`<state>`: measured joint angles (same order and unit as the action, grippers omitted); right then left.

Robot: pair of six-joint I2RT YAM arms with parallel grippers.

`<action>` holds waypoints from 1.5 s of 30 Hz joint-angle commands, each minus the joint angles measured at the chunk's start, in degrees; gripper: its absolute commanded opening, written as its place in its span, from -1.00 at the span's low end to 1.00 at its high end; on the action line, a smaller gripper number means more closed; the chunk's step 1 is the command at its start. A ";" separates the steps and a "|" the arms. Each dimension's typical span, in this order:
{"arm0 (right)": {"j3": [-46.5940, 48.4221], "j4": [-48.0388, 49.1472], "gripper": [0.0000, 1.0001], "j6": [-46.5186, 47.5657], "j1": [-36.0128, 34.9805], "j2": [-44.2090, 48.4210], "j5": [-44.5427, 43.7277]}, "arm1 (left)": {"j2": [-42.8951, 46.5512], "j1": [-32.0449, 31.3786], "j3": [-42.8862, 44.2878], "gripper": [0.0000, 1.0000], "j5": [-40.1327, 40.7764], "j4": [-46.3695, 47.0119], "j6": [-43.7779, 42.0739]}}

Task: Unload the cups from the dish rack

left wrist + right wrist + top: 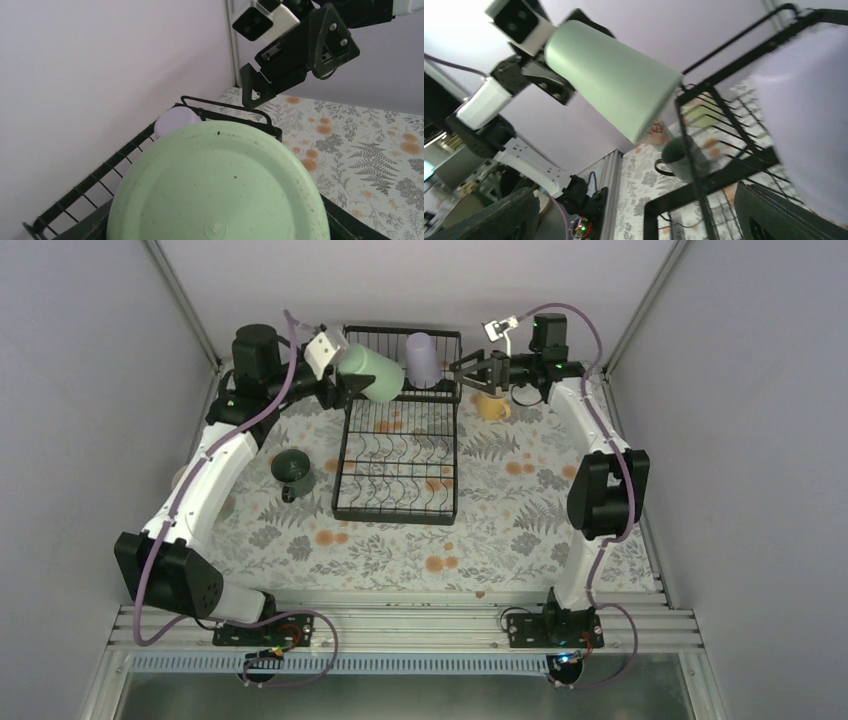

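The black wire dish rack (398,455) stands mid-table, its raised shelf (403,338) at the far end. My left gripper (348,387) is shut on a mint-green cup (370,373), held tilted over the shelf's left end; the cup's base fills the left wrist view (220,185). A lavender cup (422,358) stands upside down in the shelf and shows in the left wrist view (175,122) and the right wrist view (809,125). My right gripper (464,370) is open and empty just right of it. The mint-green cup shows in the right wrist view (609,77).
A dark grey-green mug (292,470) stands on the floral cloth left of the rack, also in the right wrist view (684,157). A yellow-orange mug (492,407) stands right of the rack, under my right arm. Grey walls close in on three sides.
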<state>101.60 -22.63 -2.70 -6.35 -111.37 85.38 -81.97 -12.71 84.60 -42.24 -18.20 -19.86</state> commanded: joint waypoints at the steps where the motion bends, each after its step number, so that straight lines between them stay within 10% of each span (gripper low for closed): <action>1: 1.46 9.19 1.00 -9.14 -4.84 1.34 16.13 | 4.14 -0.66 -6.89 -0.10 -3.62 17.10 3.39; 25: 2.77 10.89 0.92 -13.37 -14.13 5.82 15.92 | 3.08 -5.65 -11.08 0.00 -7.37 26.37 6.10; 45: 0.68 13.59 -0.84 -16.50 -15.03 14.29 16.07 | 1.82 -7.67 -12.19 0.79 -6.94 19.69 -0.36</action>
<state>103.11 -11.88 -18.33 -20.75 -100.79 87.92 -80.38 -20.21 72.75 -49.89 4.64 -16.95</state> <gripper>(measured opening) 0.119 0.868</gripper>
